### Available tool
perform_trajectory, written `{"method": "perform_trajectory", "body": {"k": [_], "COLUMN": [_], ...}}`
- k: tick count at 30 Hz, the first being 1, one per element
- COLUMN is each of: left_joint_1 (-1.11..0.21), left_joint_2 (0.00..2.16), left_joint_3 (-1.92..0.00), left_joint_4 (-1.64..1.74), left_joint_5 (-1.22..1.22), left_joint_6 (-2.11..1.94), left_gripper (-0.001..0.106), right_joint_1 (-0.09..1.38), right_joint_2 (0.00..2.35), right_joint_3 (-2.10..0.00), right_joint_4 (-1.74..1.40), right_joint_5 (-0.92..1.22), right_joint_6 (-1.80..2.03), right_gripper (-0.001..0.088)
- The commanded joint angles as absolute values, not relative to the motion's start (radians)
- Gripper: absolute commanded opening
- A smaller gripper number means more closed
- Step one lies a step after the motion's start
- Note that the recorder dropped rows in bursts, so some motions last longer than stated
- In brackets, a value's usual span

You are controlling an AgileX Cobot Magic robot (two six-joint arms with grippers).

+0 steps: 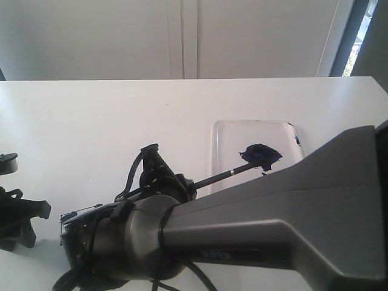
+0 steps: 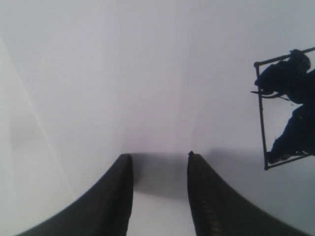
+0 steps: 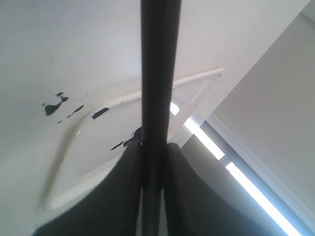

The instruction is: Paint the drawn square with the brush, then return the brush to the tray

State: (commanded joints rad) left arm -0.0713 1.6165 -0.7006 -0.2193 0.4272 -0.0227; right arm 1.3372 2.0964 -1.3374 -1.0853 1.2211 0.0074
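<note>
The tray [image 1: 233,136] is lying toward the table's [image 1: 91,115] right edge, roughly midway between the far and near edges. 1 dark blue-black paint blob [image 1: 260,156] is being carried in it, near its middle. The bristles of the brush [image 1: 221,176] are being rested on that blob, and the black handle is slanting out over the tray's rim toward the near edge of the table.

The handle is being grasped by the right pincer [image 3: 153,147], with its 2 fingers pressed against the handle from both sides in the right wrist view. The left pincer [image 2: 159,156] is being shown released, its 2 fingers standing apart with only bare white surface between them.

The drawn square [image 2: 285,113] is being seen off to one side of the left pincer and apart from it. Its interior is partly smeared with dark paint, and 1 side is being cut off by the picture's edge.

In the exterior view the tray's near part is being hidden by the right arm [image 1: 273,212], which is also covering much of the table's near edge. The thin black lines showing at the arm's left end cannot be identified with certainty. The left pincer is being cut off there by the picture's edge. In the right wrist view a few dark flecks are being shown on and beside the tray, too blurred to be told apart.
</note>
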Motion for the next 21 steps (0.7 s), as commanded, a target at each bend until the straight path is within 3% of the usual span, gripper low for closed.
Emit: {"method": "perform_trajectory", "body": {"k": [21], "left_joint_1": [-0.071], "left_joint_2": [1.616], "left_joint_3": [-0.701], "left_joint_4": [-0.222], "left_joint_5": [0.425], "left_joint_6": [-0.023], "left_gripper": [0.043], "right_joint_1": [1.366], "right_joint_2": [2.106], "right_joint_3": [-1.337], "right_joint_4": [-1.063], "right_joint_5": [1.221], "right_joint_6": [-0.015], "right_gripper": [0.0000]}}
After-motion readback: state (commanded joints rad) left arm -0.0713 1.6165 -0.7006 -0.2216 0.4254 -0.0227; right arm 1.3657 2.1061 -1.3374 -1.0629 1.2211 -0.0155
